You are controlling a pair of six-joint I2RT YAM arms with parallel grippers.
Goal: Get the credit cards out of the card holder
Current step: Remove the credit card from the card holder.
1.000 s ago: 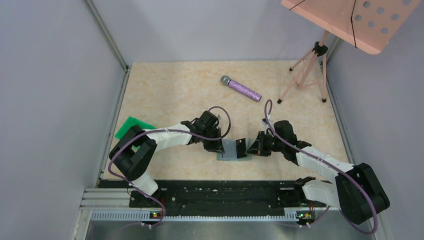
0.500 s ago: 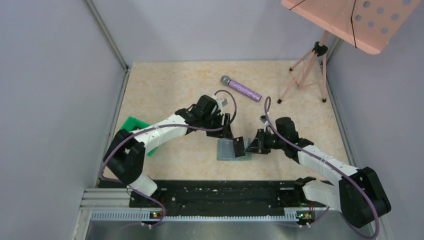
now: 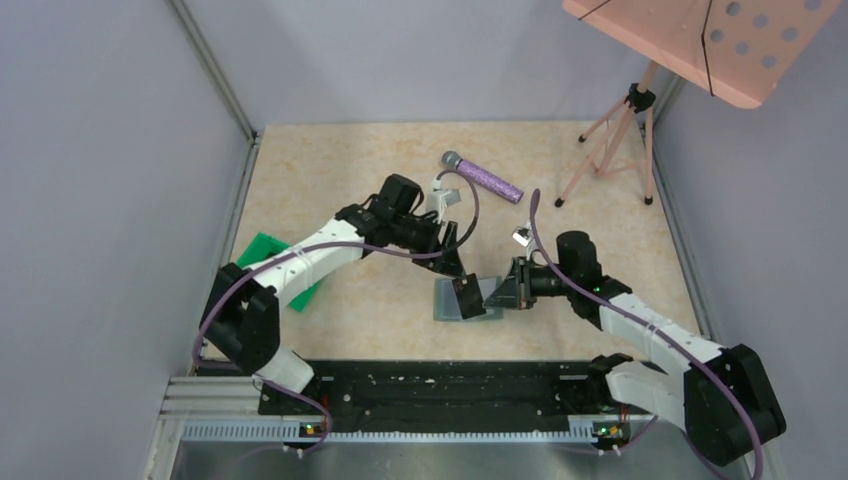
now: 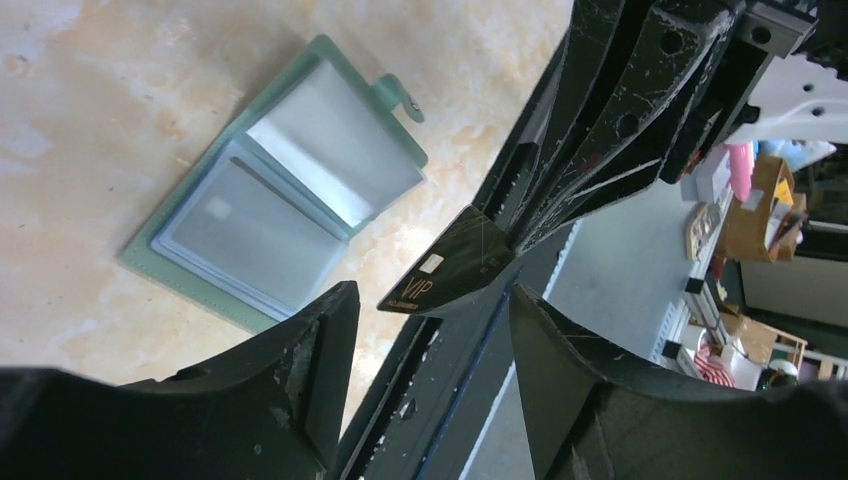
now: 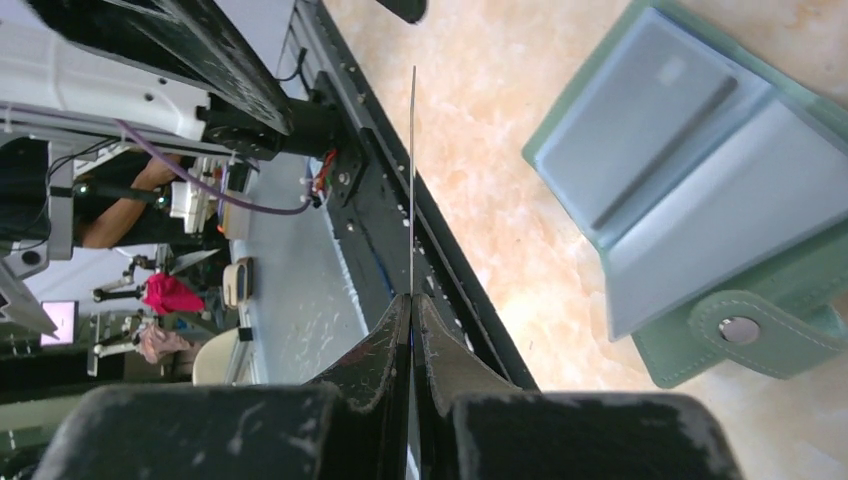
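Black credit card, pinched edge-on in R gripper, is hanging clear above open card holder on table while L gripper is hovering w/ fingers wide: pull-out step is finishing, next prob. needing handover to L gripper.

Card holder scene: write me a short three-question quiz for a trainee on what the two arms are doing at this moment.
1. True or false: the card holder lies open on the table.
2. Which fingers pinch the dark card? A) left B) right C) neither
3. Fill in: the left fingers are ___ (open or shut).

Key: 1 true. 2 B, the right fingers pinch it, clear of the holder. 3 open, holding nothing.
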